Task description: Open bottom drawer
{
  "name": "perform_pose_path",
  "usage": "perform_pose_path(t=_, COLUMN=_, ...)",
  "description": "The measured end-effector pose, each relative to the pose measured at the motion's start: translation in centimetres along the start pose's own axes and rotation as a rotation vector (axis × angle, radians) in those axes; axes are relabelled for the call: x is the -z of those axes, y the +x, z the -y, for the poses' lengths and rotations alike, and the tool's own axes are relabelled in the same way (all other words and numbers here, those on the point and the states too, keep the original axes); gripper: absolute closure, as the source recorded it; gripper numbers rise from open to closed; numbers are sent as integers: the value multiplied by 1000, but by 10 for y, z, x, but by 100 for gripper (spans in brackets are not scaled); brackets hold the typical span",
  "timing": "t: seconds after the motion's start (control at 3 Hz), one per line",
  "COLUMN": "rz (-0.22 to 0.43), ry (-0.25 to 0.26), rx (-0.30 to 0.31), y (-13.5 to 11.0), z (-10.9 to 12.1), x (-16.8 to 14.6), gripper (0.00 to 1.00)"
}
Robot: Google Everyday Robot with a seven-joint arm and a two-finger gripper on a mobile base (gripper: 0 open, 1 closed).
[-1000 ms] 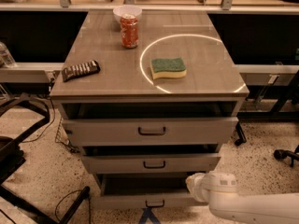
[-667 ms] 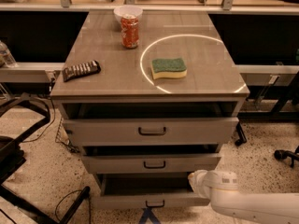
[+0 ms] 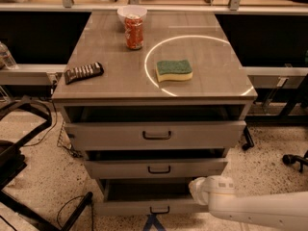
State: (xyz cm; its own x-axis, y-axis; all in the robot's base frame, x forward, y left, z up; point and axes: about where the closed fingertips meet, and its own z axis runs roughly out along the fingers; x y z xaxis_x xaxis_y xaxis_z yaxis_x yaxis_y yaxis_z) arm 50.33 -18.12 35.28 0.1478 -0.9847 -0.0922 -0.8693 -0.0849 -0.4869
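Note:
The bottom drawer [image 3: 144,207] is the lowest and narrowest of three grey-beige fronts, with a small dark bar handle [image 3: 160,210]. It stands out a little, with a dark gap above its front. My white arm comes in from the lower right. Its gripper end [image 3: 198,189] is at the bottom drawer's right end, just above the front panel and to the right of the handle.
The middle drawer [image 3: 156,168] and top drawer [image 3: 156,134] also stand slightly out. On the cabinet top are a green sponge [image 3: 174,70], a red can [image 3: 134,32], a white bowl [image 3: 132,12] and a dark snack bar [image 3: 83,72]. Black chair legs and cables lie at left [image 3: 24,129].
The arm's white end has shifted only slightly beside the bottom drawer. The drawers look unchanged.

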Motion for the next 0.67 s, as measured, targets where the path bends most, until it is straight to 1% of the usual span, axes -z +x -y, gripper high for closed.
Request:
perform_pose_path(t=0.33, rz=14, ry=-50, rx=-33, y=4, z=-19, x=-43, gripper=100)
perform_pose_path(t=0.67, rz=32, ry=-64, rx=-80, y=14, z=-30, x=-88, gripper=100)
